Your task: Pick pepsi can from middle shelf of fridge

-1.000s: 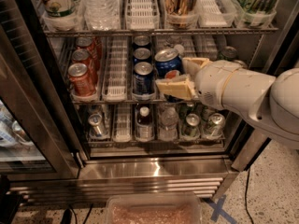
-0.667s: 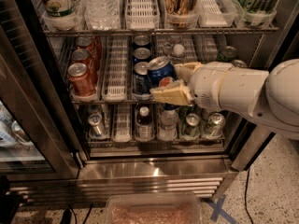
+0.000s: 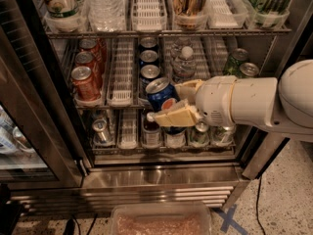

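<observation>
The fridge (image 3: 161,180) stands open with wire shelves and a steel base. My gripper (image 3: 172,106) reaches in from the right and is shut on a dark blue pepsi can (image 3: 161,93), which is tilted and held in front of the middle shelf (image 3: 120,98). One cream finger (image 3: 177,116) lies across the front of the can and the other (image 3: 188,85) behind it. More blue cans (image 3: 149,58) stand in the lane behind it. Red cans (image 3: 85,81) stand in the left lane and green-patterned cans (image 3: 238,62) at the right.
The top shelf holds bottles (image 3: 105,4) and cups in white trays. The bottom shelf (image 3: 161,146) holds several cans and bottles. The dark door frame (image 3: 46,82) runs along the left. A clear bin (image 3: 161,222) sits on the floor in front.
My gripper has pulled the pepsi can out from its lane toward me and slightly left; the can has tipped further and now hangs in front of the shelf edge.
</observation>
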`<state>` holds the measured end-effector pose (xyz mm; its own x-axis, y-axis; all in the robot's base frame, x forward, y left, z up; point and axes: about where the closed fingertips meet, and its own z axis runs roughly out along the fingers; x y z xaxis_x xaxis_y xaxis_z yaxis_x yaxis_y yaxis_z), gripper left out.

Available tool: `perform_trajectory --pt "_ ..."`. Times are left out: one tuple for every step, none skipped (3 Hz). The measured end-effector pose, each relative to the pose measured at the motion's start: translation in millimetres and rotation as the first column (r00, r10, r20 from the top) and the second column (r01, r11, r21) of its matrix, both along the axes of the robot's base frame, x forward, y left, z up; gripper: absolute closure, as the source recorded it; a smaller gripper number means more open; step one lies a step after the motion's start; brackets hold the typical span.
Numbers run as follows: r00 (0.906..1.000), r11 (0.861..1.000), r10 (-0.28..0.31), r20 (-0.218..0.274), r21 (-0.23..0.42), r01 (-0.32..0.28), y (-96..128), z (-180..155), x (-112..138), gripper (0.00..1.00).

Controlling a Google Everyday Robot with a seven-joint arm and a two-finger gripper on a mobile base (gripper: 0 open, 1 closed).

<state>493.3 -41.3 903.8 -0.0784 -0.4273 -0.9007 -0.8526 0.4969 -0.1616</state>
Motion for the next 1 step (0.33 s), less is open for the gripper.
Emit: perform_trajectory --pt "1.0000 1.000 0.000 0.000 0.000 0.000 0.0 0.0 0.0 1.00"
